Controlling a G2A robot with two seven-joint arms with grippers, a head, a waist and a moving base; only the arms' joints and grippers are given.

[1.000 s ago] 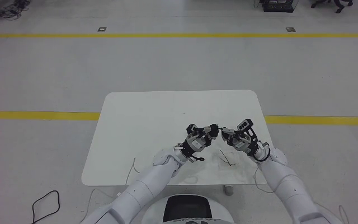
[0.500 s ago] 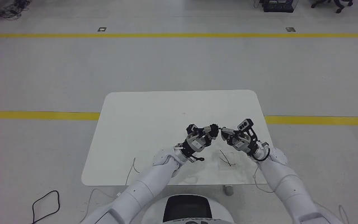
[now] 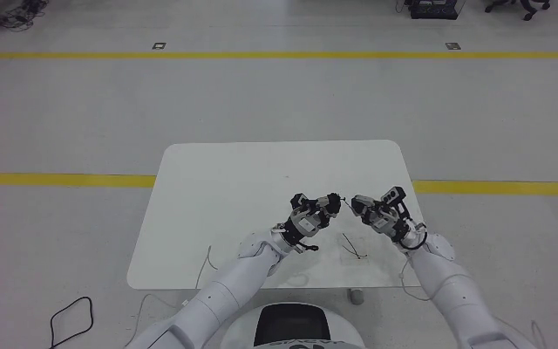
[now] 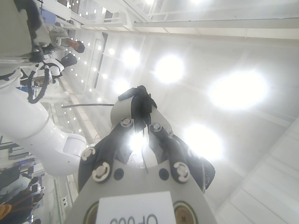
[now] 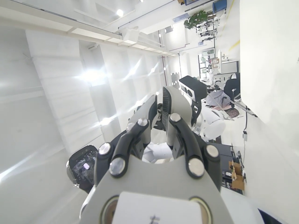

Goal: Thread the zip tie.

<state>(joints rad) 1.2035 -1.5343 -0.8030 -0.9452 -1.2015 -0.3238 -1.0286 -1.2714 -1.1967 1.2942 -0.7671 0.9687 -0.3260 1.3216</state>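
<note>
Above the white table [image 3: 227, 201], my left gripper [image 3: 330, 204] is shut on a black zip tie [image 4: 140, 103], bunched between its fingertips. One thin strand [image 4: 88, 105] sticks out sideways and another runs back toward the palm. In the top view a short thin piece of the tie [image 3: 343, 201] shows between the two grippers. My right gripper [image 3: 357, 208] faces the left one a short way to its right. Its fingers [image 5: 167, 102] stand a narrow gap apart, and I see nothing between them.
Two more thin black zip ties lie on the table below the grippers, near the front edge. A thin white cable [image 3: 209, 258] hangs over the front left edge. The table's left and far parts are bare.
My right gripper and wrist have drawn back a little to the right, away from the left gripper. The left arm has not moved.
</note>
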